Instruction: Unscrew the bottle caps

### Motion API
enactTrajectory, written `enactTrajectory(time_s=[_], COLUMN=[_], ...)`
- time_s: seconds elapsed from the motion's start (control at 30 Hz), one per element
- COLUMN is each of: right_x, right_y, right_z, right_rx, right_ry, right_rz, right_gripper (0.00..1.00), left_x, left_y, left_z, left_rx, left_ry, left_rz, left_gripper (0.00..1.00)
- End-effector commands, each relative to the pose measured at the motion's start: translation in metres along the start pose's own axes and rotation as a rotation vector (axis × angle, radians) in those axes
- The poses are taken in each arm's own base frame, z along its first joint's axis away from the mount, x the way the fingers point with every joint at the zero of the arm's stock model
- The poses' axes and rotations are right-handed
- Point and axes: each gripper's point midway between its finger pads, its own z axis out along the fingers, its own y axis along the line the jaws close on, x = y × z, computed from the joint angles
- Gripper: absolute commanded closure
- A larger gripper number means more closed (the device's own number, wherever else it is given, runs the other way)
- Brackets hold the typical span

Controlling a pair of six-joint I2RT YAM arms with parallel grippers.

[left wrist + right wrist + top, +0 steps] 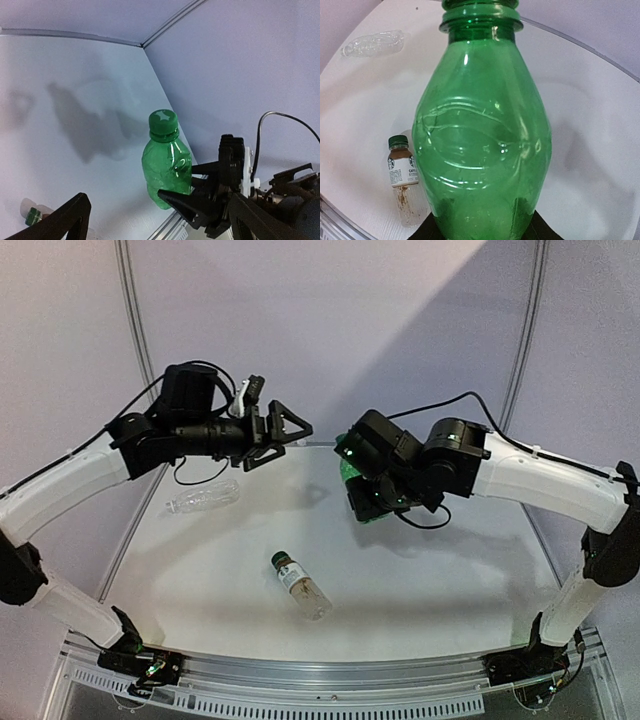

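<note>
My right gripper (356,490) is shut on the base of the green bottle (348,472) and holds it above the table. The bottle fills the right wrist view (482,135). Its dark green cap (163,120) is on the neck. My left gripper (283,437) is open and empty, a short way left of that bottle, facing it. The clear ribbed bottle (205,497) lies on its side at the back left; I cannot make out its cap. The labelled bottle (302,588) lies near the table's middle with its dark green cap (280,560) on.
The rectangular white table (440,570) has a metal rail along its near edge (330,670). Pale walls with a metal corner strip (170,22) stand close behind. The ribbed bottle (372,44) and labelled bottle (402,180) lie below the held one.
</note>
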Motion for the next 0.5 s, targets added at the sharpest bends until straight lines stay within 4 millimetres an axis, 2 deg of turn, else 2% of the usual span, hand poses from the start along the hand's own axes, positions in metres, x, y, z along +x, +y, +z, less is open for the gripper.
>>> enactTrajectory(time_s=[0.0, 0.13, 0.2, 0.33, 0.47], right_x=[-0.017, -0.013, -0.016, -0.021, -0.022], right_y=[0.006, 0.038, 0.058, 0.092, 0.109], right_z=[-0.021, -0.030, -0.049, -0.084, -0.097], right_rx=[-0.102, -0.337, -0.528, -0.836, -0.945], right_ry=[-0.074, -0.093, -0.131, -0.185, -0.186], right_rz=[0.100, 0.114, 0.117, 0.121, 0.078], right_gripper=[1.00, 1.00, 1.00, 1.00, 1.00], left_x=[-0.011, -0.012, -0.011, -0.010, -0.008], left_y=[0.011, -0.005, -0.012, -0.028, -0.047], left_z=[-0.038, -0.073, -0.084, -0.085, -0.086], left_rx=[0.012, 0.234, 0.322, 0.449, 0.621], left_ry=[-0.096, -0.128, -0.126, -0.083, -0.054], left_rz=[0.086, 0.175, 0.213, 0.245, 0.241], left_gripper=[0.01, 0.01, 0.01, 0.01, 0.04])
